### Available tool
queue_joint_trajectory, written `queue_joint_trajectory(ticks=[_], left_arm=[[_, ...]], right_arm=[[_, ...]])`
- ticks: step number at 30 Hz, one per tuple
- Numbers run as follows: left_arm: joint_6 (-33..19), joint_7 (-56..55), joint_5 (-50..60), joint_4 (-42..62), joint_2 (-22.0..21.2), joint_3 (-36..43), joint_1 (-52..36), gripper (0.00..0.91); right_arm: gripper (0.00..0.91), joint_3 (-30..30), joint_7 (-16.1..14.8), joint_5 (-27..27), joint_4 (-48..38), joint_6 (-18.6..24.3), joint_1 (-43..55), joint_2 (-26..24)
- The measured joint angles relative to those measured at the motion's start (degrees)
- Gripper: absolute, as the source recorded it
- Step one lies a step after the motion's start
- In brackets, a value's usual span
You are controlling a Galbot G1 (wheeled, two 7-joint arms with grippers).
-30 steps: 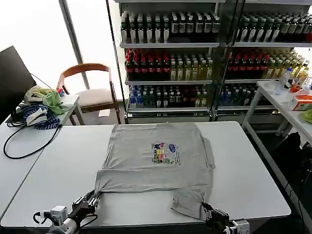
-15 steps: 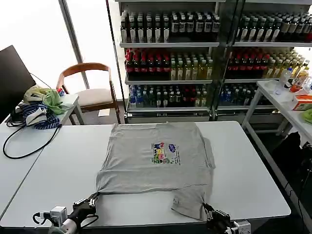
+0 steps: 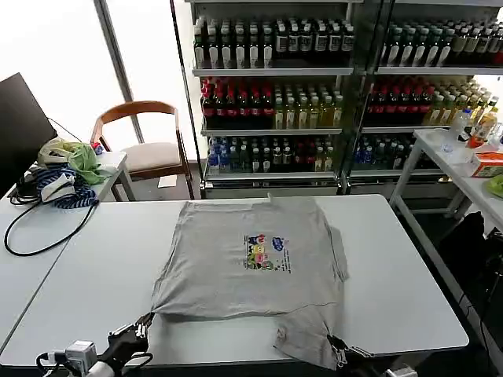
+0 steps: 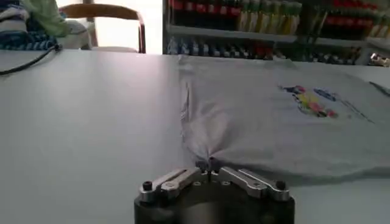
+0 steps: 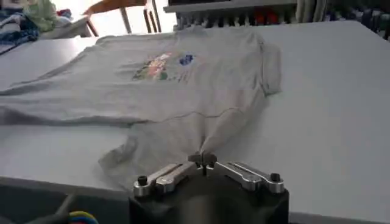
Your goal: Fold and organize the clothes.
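A: Your left claw (image 4: pixel 210 163) is pinched tight on the shirt (image 3: pixel 251 259) at its near left corner; right claw (image 5: pixel 203 159) likewise clamps the near right hem.

B: Where's the shirt?

A: Print-up on the bench (image 3: pixel 409 275), near edge drawn toward you. Since a second ago both claws have backed off toward the bench edge, dragging it along.

B: Step?

A: Likely straightening before folding. Next, keep both pulls even.

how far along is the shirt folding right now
Early stage. Done: the grey shirt lies spread on the white table, print up. In hand: the left gripper and right gripper are each shut on a near corner of the shirt at the table's near edge. Left: every fold; no crease or neat stack shows yet.
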Motion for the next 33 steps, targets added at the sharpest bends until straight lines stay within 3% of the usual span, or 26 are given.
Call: queue_joint_trajectory(ticks=[15, 33], left_arm=[[1.6, -0.8, -1.8, -5.3, 0.6, -5.9, 7.6, 0.000], [1.4, -1.2, -7.2, -2.0, 7.8, -6.1, 0.8, 0.000]], right_arm=[[0.000, 1.7, -1.8, 1.3, 2.0, 3.3, -2.8, -1.1], [0.000, -2.6, -0.3, 3.4, -2.0, 1.2, 12.2, 0.8]])
